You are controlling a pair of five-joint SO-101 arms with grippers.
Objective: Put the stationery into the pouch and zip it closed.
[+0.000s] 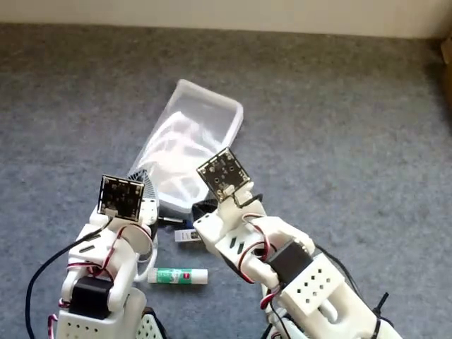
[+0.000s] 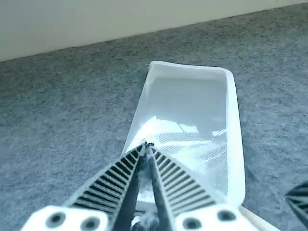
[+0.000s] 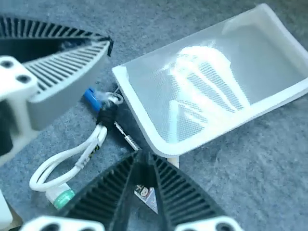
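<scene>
Grey carpet-like counter [image 1: 353,127] ran across the whole scene, with a pale wall strip [image 1: 212,14] along the far edge and a brown object [image 1: 446,63] at the far right edge, too cut off to identify. The pouch [image 1: 187,145], translucent white mesh, lay flat and diagonal in the middle of the counter, with one short end toward the two arms. In the high view the left arm [image 1: 106,261] sat low at the near left, its wrist tipped down toward the near left corner of the pouch. The right arm [image 1: 282,261] came in from the near right, angled inward, with its wrist over the near end of the pouch. On the left gripper [image 2: 146,148] the ribbed fingers were pressed together at the tips, pointing along the pouch just over its near edge; no item was seen between them. On the right gripper [image 3: 144,158] the fingers also met at the tips clear of the pouch rim; whether they held anything could not be told. Stationery lay outside the pouch, on the counter between the arms: a glue stick [image 1: 178,276] with a green label on its side, a small printed item [image 1: 187,236] just beside the right wrist, a looped white cord [image 3: 72,161] and a small blue piece [image 3: 91,99].
</scene>
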